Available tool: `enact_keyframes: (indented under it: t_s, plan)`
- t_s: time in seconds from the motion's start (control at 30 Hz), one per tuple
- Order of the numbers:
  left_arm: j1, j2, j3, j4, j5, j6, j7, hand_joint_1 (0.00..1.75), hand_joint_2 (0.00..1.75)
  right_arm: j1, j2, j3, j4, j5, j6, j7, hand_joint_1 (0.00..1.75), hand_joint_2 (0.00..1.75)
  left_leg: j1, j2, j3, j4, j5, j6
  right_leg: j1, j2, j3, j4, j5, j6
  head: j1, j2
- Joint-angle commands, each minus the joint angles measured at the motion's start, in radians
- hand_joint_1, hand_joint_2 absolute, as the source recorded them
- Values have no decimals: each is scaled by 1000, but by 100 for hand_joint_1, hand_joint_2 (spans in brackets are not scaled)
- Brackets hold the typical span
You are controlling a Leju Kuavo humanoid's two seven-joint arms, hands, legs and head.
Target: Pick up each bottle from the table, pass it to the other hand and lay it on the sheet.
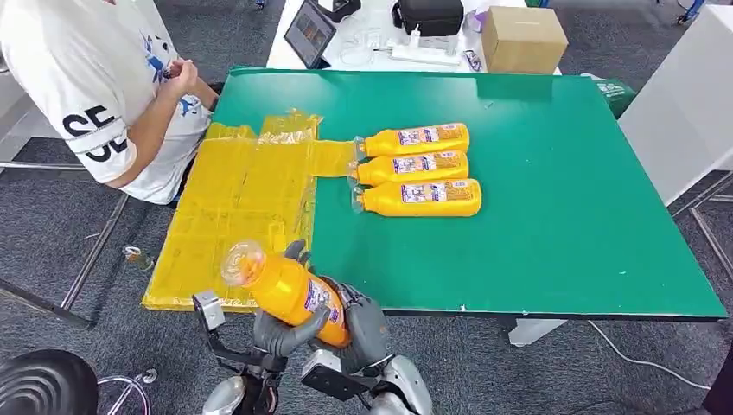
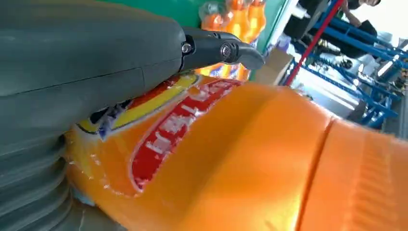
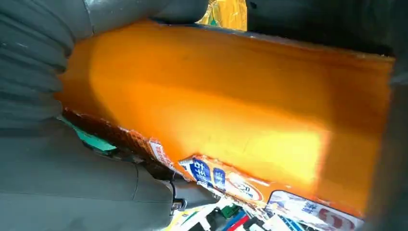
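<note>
Head view: the fingers of the left hand (image 1: 281, 333) curl around the lower body of an orange bottle (image 1: 285, 290), and the fingers of the right hand (image 1: 367, 327) wrap the same bottle at its base end, so both hands hold it at once. The held bottle is tilted, its clear cap end pointing up and toward the yellow sheet (image 1: 238, 207), its base toward the robot; it sits just off the near edge of the green surface (image 1: 562, 216), above the floor. In the left wrist view, the thick grey thumb and a dark finger (image 2: 221, 50) press on the bottle's label (image 2: 178, 125). In the right wrist view, grey fingers (image 3: 120, 14) close over the orange body (image 3: 231, 106), with the printed label along one edge. The yellow sheet lies flat across the left part of the surface and overhangs its left edge. Three more orange bottles (image 1: 415, 169) lie on their sides in a row on the surface, touching one another, caps toward the sheet and just at its edge. A person (image 1: 95, 78) in a white shirt sits beside the far left corner. A cardboard box (image 1: 523, 39), a tablet (image 1: 309, 32) and a dark case (image 1: 430, 15) rest on a white table beyond the surface.
</note>
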Motion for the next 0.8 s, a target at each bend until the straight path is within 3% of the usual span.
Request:
enact_keyframes:
  t_s: [0.03,0.6,0.67,0.7,0.77,0.8]
  plan:
    - [-20,-1,-60,29,154,-128,41,175,175,-16,-6,83,117,-4,58,-15,175,175,1,1,7,-1,-2,2,2,-1,8,-2,-2,-3,1,0]
    - [-15,-11,-57,-11,237,-173,52,175,175,-14,-9,77,123,5,80,-3,175,175,1,-1,3,0,-1,1,1,-3,4,-1,-2,-2,0,0]
    - [-16,-10,-59,-15,232,-171,51,175,175,-11,-11,73,121,5,83,1,175,175,2,1,10,-1,-4,3,3,-2,11,-3,-4,-5,0,0]
    - [-18,-8,-60,-19,211,-157,43,175,175,-8,-11,69,118,7,84,2,175,175,0,-1,3,0,-1,1,1,-3,3,-1,-2,-2,0,0]
    - [-28,-4,-68,-21,143,-129,21,175,175,-5,-16,61,110,7,88,4,175,175,1,-1,4,0,-1,2,1,-3,4,-1,-2,-3,0,0]
    - [-31,-1,-70,-24,119,-122,13,175,175,-3,-16,54,102,4,82,3,155,175,1,-1,6,0,-2,2,2,-3,7,-2,-3,-4,0,0]
